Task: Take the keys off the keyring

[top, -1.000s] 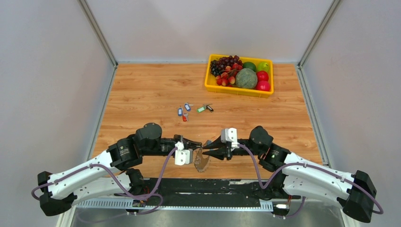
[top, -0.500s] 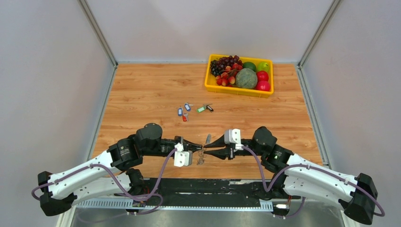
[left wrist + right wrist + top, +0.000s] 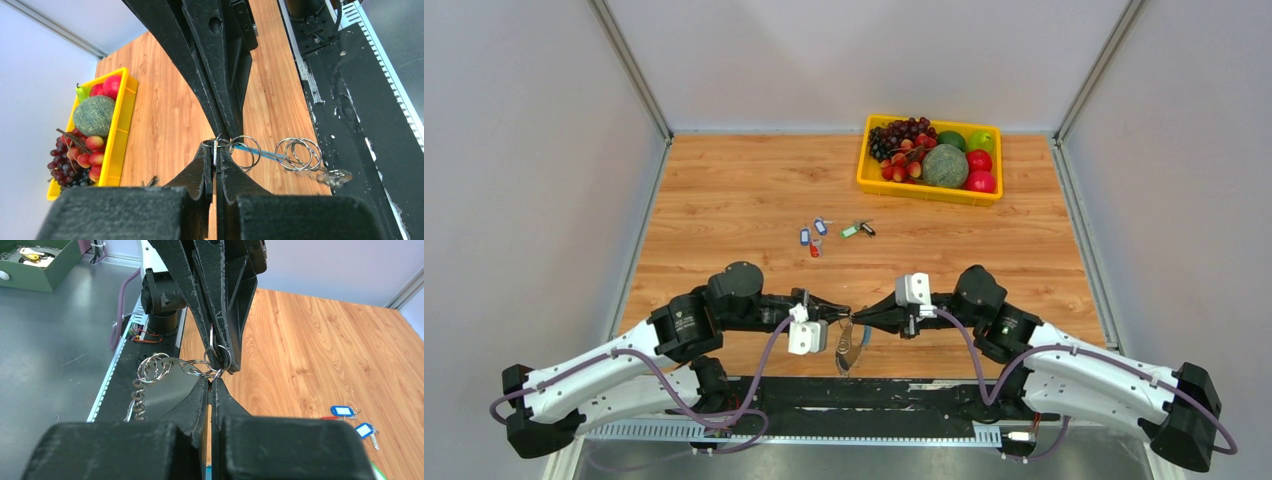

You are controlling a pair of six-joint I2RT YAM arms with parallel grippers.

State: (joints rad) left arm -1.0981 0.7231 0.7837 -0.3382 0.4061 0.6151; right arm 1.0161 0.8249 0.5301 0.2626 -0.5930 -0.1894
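The keyring [image 3: 852, 347] hangs between my two grippers near the table's front edge, seen nearly edge-on. In the left wrist view it is a thin loop with a blue section [image 3: 260, 151] and several small silver split rings [image 3: 300, 154]. My left gripper [image 3: 844, 314] is shut on one small ring [image 3: 216, 146]. My right gripper [image 3: 861, 317] is shut on a ring too [image 3: 216, 371], tip to tip with the left. Several keys with blue [image 3: 804, 237], red [image 3: 815, 248], green [image 3: 850, 231] and black [image 3: 868, 229] heads lie loose on the table beyond the grippers.
A yellow fruit tray [image 3: 924, 193] with grapes, a melon and apples stands at the back right. Metal side rails border the wooden table. A black base plate [image 3: 864, 395] runs along the near edge. A green box [image 3: 40, 275] sits off the table.
The right gripper has closed, its tips meeting the left gripper's. The keyring, held by the left gripper alone half a second ago, now hangs from both.
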